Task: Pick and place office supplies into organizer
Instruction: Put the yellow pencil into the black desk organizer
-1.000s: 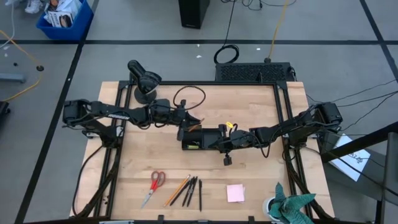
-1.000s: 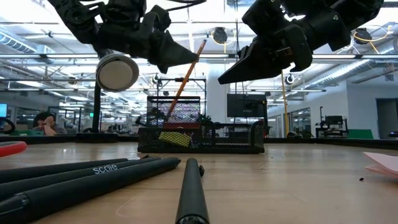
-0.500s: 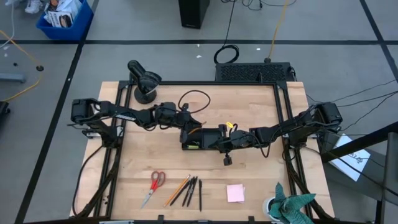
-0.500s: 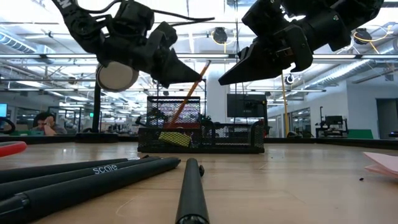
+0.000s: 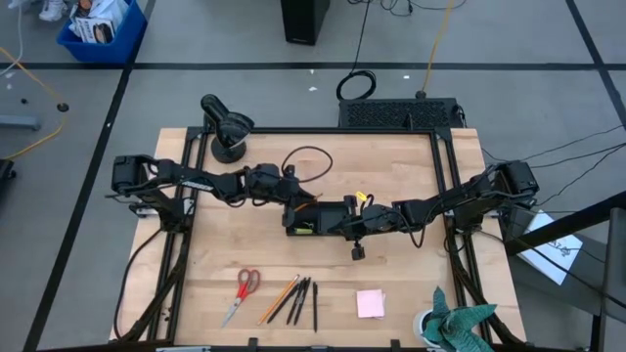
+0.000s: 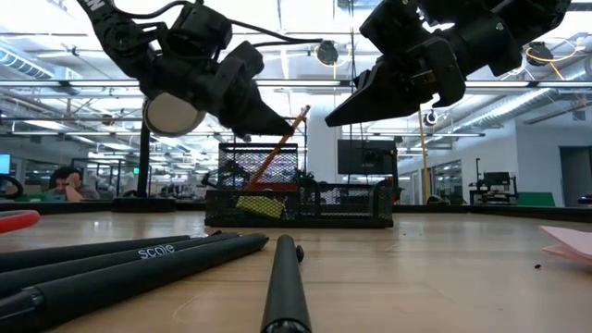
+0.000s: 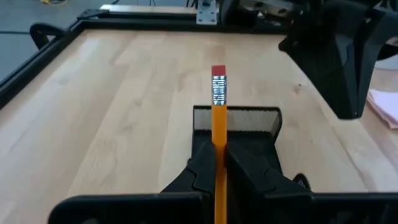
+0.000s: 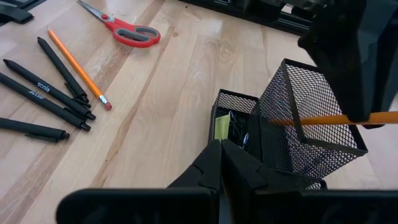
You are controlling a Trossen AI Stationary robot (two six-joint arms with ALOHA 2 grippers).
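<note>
The black mesh organizer (image 5: 305,221) stands mid-table, with a tall mesh cup (image 8: 311,118) at one end and a yellow piece (image 6: 261,205) inside. My left gripper (image 6: 291,129) hovers over the cup, shut on an orange pencil (image 6: 280,146). My right gripper (image 6: 329,118) hangs shut just above the organizer's other end and touches nothing. Near the front edge lie red-handled scissors (image 5: 241,290), a second orange pencil (image 5: 280,298), black pens (image 5: 301,301) and a pink sticky-note pad (image 5: 370,303). My left gripper pinches the pencil's shaft (image 7: 219,152) between its two fingers, short of the eraser end (image 7: 219,70). The fingers slant down from the table's left. The pencil is tilted, eraser end up, with its lower end inside the mesh cup (image 6: 257,171). Whether that end touches the bottom I cannot tell.
A round black device (image 5: 227,132) stands at the far left, with a looped cable (image 5: 308,156) behind the organizer. A teal potted plant sits at the near right corner. Bare wood lies between the organizer and the front row of supplies.
My left gripper has come down over the mesh cup and tipped its fingers lower, still holding the pencil. The pencil has sunk deeper into the cup and leans flatter than before.
</note>
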